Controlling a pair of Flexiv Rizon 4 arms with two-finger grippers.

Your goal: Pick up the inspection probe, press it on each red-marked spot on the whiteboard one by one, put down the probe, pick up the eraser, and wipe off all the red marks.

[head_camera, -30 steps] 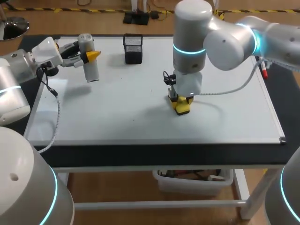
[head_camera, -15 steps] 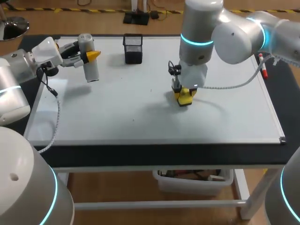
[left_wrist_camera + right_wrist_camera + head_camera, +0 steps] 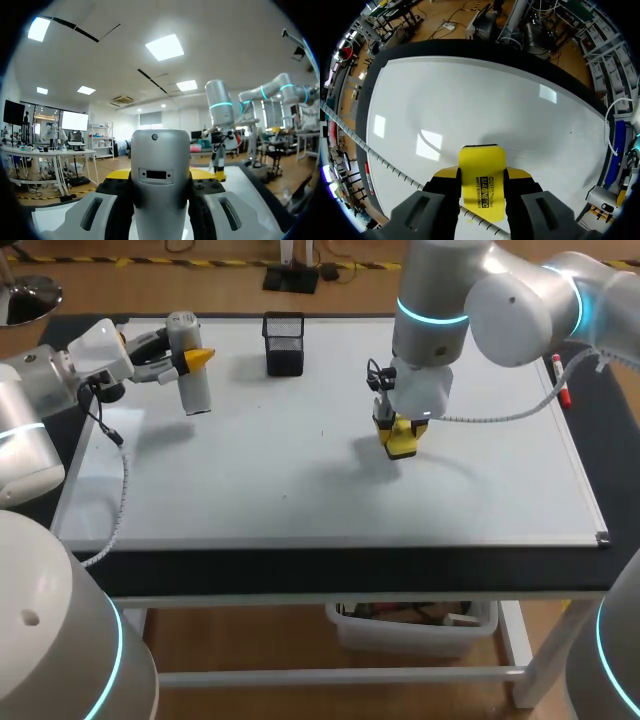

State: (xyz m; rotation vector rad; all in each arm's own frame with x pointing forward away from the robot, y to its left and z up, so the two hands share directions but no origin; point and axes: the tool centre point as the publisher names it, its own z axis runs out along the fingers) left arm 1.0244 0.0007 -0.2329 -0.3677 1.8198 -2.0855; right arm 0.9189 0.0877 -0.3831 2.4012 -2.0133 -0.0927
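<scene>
1. Eraser, yellow, sits clamped between the two fingers of the right pincer, its far end sticking out past the yellow tips toward the whiteboard.
2. It stands over the board's middle, somewhat toward the far side; I cannot tell whether it touches the surface.
3. The inspection probe, a grey cylinder, is clamped in the left pincer above the board's far left corner, well apart from the eraser.
4. A black mesh holder stands near the far edge, between the two pincers.
5. A red marker lies at the board's right edge.
6. Wide white surface stretches from the eraser to the near and right edges, where the dark bench begins.
</scene>
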